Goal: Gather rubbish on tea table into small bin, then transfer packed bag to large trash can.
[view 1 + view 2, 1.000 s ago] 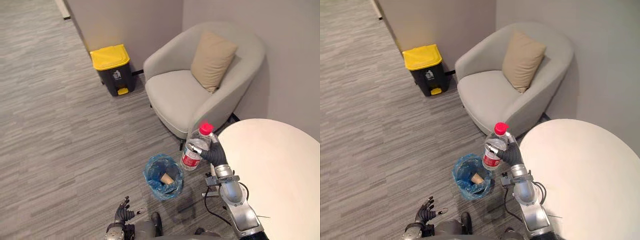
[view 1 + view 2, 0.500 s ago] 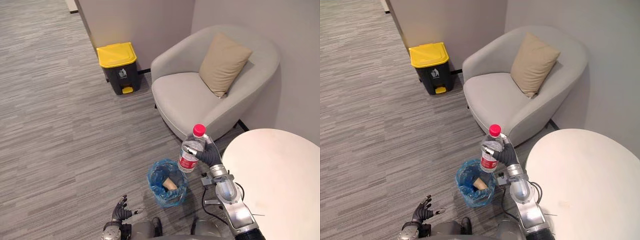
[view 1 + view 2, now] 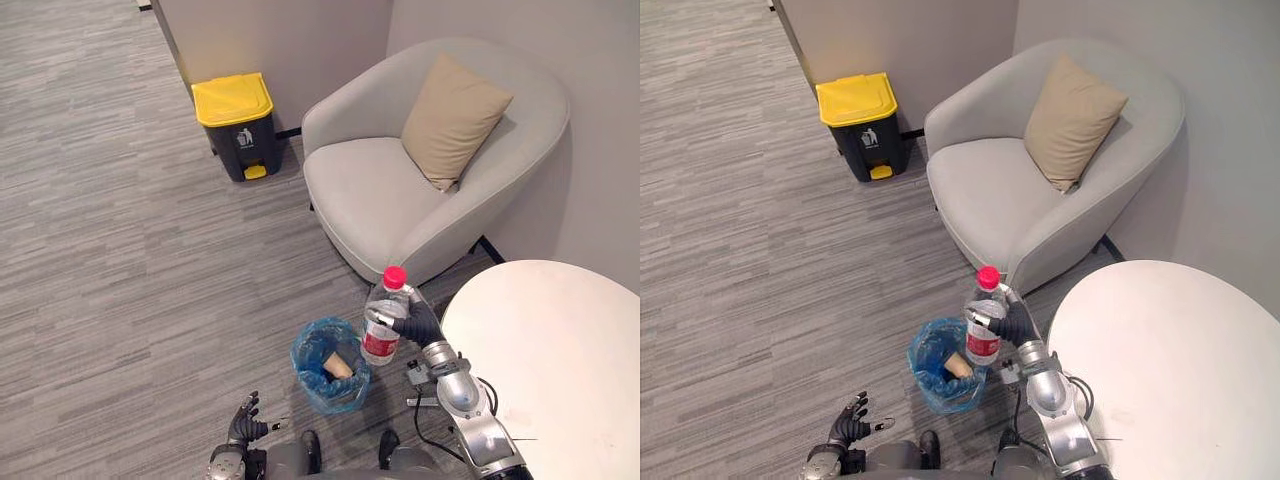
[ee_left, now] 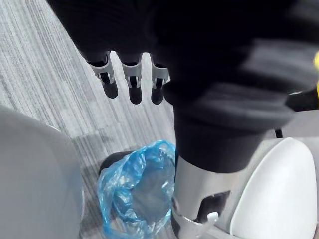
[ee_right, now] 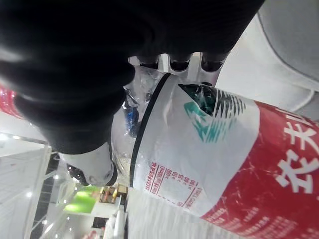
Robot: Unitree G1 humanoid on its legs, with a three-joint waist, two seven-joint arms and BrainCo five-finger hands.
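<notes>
A clear plastic bottle [image 3: 384, 322] with a red cap and red-and-white label stands upright in my right hand [image 3: 420, 323], whose fingers curl round it. It hangs just above the right rim of the small bin [image 3: 328, 364], lined with a blue bag, on the floor. A brown paper cup [image 3: 338, 366] lies inside the bin. In the right wrist view the bottle [image 5: 209, 149] sits against my fingers [image 5: 180, 63]. My left hand [image 3: 245, 422] hangs well above the floor with fingers spread. The large dark trash can [image 3: 238, 127] with a yellow lid stands by the far wall.
A round white tea table [image 3: 560, 360] takes up the lower right. A grey armchair [image 3: 400, 190] with a beige cushion [image 3: 455, 120] stands beyond the small bin. Grey carpet stretches to the left.
My right hand has lowered the bottle closer to the small bin's rim. The camera has shifted a little.
</notes>
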